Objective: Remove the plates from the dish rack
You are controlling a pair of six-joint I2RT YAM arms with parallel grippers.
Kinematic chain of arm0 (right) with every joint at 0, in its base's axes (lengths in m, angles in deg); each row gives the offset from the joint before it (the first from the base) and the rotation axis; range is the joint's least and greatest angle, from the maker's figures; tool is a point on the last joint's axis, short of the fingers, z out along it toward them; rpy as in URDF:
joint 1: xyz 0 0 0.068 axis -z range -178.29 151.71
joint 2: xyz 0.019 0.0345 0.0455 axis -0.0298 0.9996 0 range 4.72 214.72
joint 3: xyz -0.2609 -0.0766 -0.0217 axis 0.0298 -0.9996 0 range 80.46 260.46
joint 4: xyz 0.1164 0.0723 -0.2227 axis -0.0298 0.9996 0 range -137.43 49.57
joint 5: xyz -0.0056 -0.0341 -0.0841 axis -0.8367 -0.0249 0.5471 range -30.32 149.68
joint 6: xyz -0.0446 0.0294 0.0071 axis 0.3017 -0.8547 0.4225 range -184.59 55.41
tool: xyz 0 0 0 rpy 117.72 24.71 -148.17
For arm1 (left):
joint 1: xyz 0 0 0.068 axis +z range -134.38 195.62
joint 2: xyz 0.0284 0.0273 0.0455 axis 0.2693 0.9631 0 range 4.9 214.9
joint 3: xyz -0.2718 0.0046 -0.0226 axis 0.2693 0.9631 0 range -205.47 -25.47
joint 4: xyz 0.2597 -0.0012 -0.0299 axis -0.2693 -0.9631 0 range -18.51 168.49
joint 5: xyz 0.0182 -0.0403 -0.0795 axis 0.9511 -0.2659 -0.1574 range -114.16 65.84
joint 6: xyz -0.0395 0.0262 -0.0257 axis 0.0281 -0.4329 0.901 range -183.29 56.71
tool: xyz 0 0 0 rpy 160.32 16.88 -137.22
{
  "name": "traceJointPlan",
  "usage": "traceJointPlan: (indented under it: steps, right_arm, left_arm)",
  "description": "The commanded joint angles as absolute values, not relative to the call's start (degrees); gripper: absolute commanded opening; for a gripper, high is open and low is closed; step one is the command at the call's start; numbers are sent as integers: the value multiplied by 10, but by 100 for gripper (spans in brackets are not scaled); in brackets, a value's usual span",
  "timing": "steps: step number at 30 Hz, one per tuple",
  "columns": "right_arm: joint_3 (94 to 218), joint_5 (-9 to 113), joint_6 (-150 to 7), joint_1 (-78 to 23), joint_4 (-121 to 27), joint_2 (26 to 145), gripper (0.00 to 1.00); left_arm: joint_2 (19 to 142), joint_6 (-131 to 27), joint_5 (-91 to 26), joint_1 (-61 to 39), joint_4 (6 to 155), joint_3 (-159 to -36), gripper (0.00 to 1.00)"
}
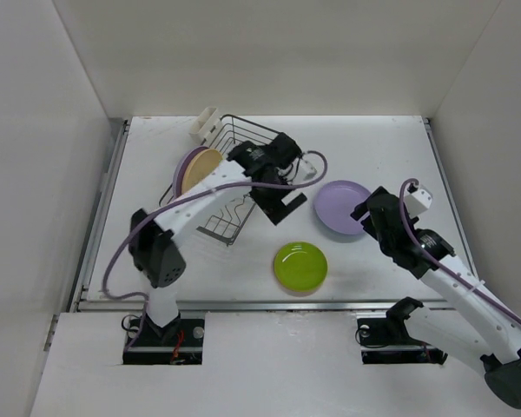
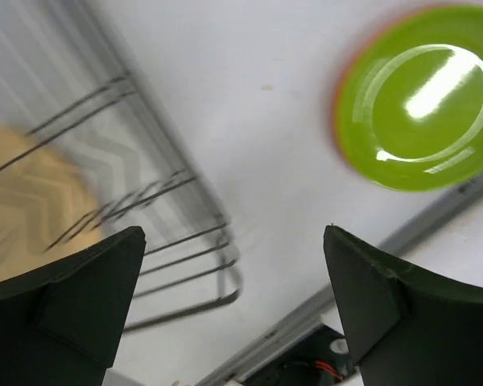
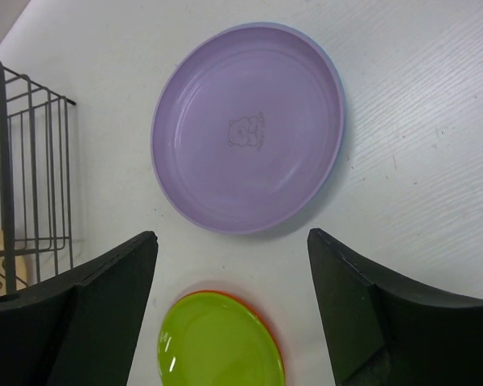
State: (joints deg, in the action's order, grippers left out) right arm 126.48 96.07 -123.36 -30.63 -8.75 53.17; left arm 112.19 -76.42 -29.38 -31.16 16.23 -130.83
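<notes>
Both sets of jaws hanging apart and empty; two plates standing in the dish rack (image 1: 228,228).
Left jaws gaping over the rack's near edge, right jaws gaping above the lavender plate (image 3: 248,129) lying on the table (image 1: 373,148). Tan-yellow plate (image 1: 206,163) and second lavender plate (image 1: 187,169) leaning on edge in the rack. They are probably light, stiff and slick, so pinching the top rim looks best. Wrist views are showing an orange-red plate (image 2: 338,121) under the lime-green plate (image 2: 419,96); the top view hardly does.
</notes>
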Motion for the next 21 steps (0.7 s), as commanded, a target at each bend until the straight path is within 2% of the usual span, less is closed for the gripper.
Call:
traceJointPlan:
  steps: [1, 5, 8, 9, 10, 13, 21]
  right_arm:
    - [1247, 945, -1238, -311, -112, 527, 81]
    - [1240, 939, -1238, -311, -134, 539, 81]
    - [1240, 939, -1227, -311, -134, 562, 81]
    - [1240, 939, -1227, -311, -134, 567, 81]
    - [1240, 939, -1227, -311, -134, 576, 81]
    - [1240, 927, -1227, -311, -134, 582, 81]
    - [1218, 917, -1227, -311, -148, 571, 81]
  left_arm:
    - [1012, -721, -64, -276, 170, -1323, 91]
    - [975, -730, -3, -200, 190, -1308, 90]
    - [988, -735, 31, -162, 174, -1316, 76]
    - [996, -735, 37, -157, 165, -1326, 69]
    - [1004, -735, 37, -157, 155, -1331, 56]
    - [1024, -735, 37, -144, 140, -1338, 44]
    - [1049, -708, 134, -118, 215, -1306, 44]
